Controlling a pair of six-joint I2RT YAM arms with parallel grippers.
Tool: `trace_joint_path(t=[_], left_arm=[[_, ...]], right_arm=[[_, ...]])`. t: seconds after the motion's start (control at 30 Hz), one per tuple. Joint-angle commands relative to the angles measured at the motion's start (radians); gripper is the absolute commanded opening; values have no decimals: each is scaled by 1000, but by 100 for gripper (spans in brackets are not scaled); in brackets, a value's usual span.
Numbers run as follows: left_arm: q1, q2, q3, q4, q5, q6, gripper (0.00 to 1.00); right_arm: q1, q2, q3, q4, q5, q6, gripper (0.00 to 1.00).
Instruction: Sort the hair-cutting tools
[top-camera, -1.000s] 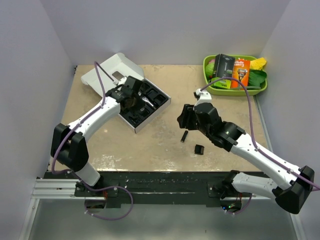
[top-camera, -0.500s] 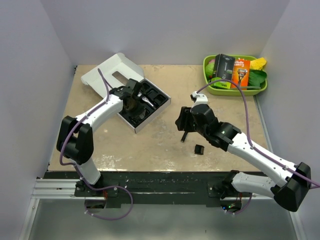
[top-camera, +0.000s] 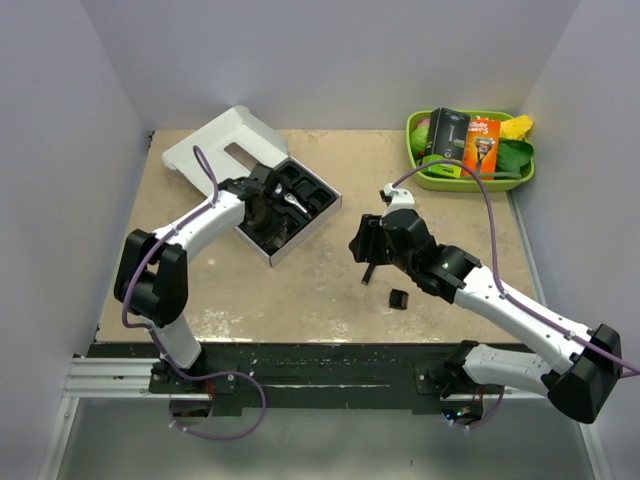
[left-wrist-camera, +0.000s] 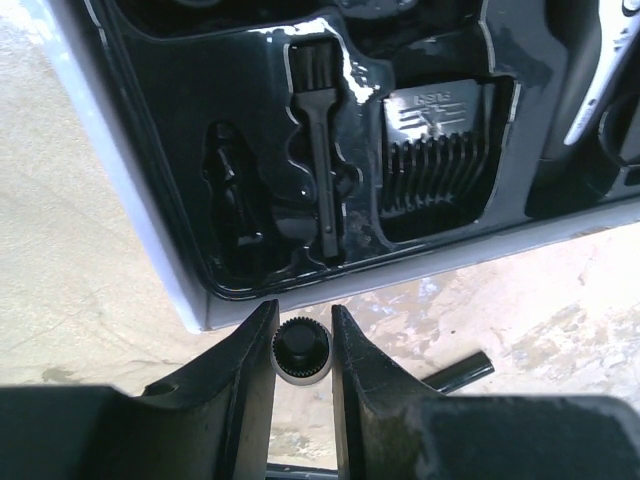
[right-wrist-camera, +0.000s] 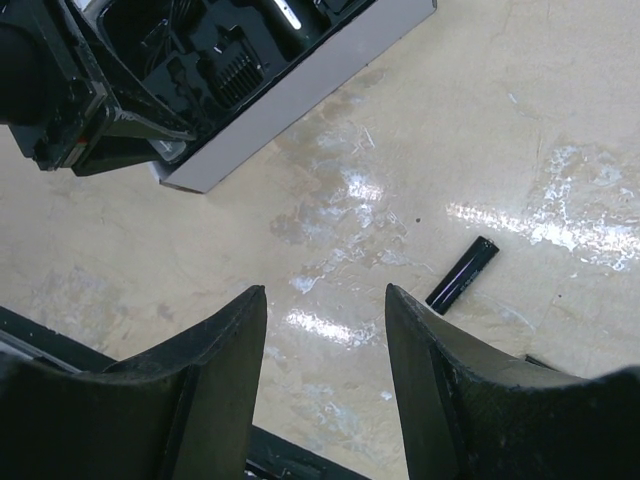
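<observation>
Top view: left gripper (top-camera: 262, 208) is over the white box (top-camera: 305, 236) toward the counter's far-left corner. Right gripper (top-camera: 362, 250) hangs mid-counter just above a short black stick (top-camera: 370, 272), with a small black bit (top-camera: 398, 298) nearer the near edge. Green tray (top-camera: 470, 183) in the far-right corner, not involved. Left wrist: fingers pinching a small round ribbed cap (left-wrist-camera: 301, 350) just outside the box wall; moulded insert (left-wrist-camera: 250, 110) already seats a brush (left-wrist-camera: 320, 150) and a comb attachment (left-wrist-camera: 435, 150). Right wrist: jaws spread, nothing between them, stick lies ahead-right on bare counter. Step in hand looks like stowing the cap. Next: left moves over a free pocket, lines up, releases; right centres on the stick.
</observation>
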Motion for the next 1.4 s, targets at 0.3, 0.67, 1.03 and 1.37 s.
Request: trace_joint_path(t=[0.3, 0.67, 1.03, 1.37], left_arm=[[36, -11, -25, -20, 29, -28, 18], [48, 4, -22, -36, 35, -28, 19], [56, 29, -4, -33, 44, -9, 26], [63, 42, 15, -34, 40, -2, 30]], right_arm=[[2, -1, -32, 46, -11, 11, 54], [4, 5, -44, 58, -19, 16, 56], [2, 10, -55, 67, -20, 16, 58], [2, 10, -67, 76, -25, 18, 59]])
